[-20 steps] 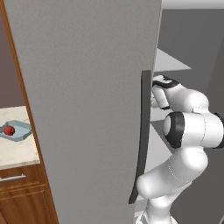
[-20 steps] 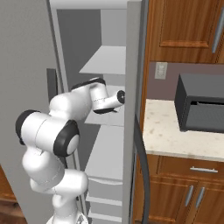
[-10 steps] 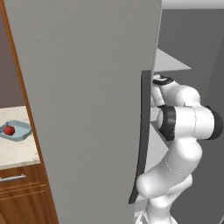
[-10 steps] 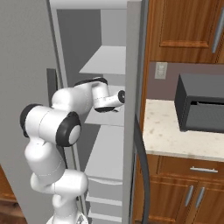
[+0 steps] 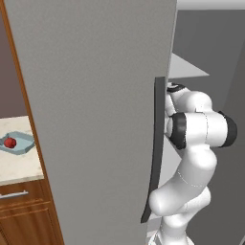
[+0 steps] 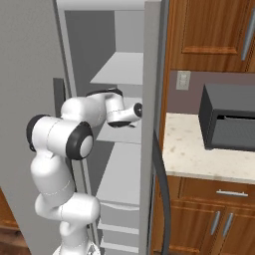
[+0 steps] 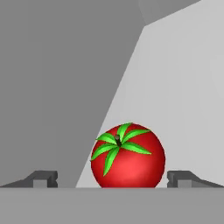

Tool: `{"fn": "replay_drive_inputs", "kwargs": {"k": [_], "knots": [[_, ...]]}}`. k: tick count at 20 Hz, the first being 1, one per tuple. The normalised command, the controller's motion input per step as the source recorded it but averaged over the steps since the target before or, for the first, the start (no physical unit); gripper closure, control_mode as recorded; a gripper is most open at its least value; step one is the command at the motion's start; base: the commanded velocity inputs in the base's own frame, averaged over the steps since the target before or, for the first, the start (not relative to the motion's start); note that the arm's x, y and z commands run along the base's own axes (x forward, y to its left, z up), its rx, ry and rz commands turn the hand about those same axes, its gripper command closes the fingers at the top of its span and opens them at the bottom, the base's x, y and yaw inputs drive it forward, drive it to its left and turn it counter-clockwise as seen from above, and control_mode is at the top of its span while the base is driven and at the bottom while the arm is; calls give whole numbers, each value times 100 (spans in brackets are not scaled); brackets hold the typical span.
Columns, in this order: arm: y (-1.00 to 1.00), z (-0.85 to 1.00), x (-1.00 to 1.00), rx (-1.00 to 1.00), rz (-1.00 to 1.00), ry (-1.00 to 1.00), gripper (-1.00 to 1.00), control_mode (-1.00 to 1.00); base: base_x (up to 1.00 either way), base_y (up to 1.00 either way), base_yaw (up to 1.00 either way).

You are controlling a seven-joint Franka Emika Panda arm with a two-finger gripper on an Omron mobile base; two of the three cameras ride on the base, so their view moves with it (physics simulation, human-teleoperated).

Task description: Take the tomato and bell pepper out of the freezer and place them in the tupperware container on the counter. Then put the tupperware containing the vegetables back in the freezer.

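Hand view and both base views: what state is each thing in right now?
Tall grey freezer: door open.
Round red vegetable with green leafy top: on a freezer shelf, between the fingertips, not gripped.
Two-finger gripper: open.
Light blue-grey plastic tray: on the beige speckled counter, holding one small red ball.

I saw a round red vegetable with a green leafy stem top sitting upright on a pale grey shelf of the freezer, near its inner wall. On the counter, the blue-grey tupperware container held a small red piece.
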Motion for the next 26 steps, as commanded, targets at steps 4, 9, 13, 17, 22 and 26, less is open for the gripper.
{"fn": "replay_drive_inputs", "kwargs": {"k": [4,9,13,17,22,26], "knots": [[0,-15,22,-1,0,0,-100,-100,0,0,0],[0,-18,9,-1,0,0,-100,-100,0,0,0],[1,-27,0,-1,0,0,-100,-100,0,0,0],[8,-31,0,-1,0,0,-100,-100,0,0,0],[20,-35,0,-2,0,0,100,-100,0,0,0],[16,-26,0,-2,0,0,100,-100,0,0,0]]}}
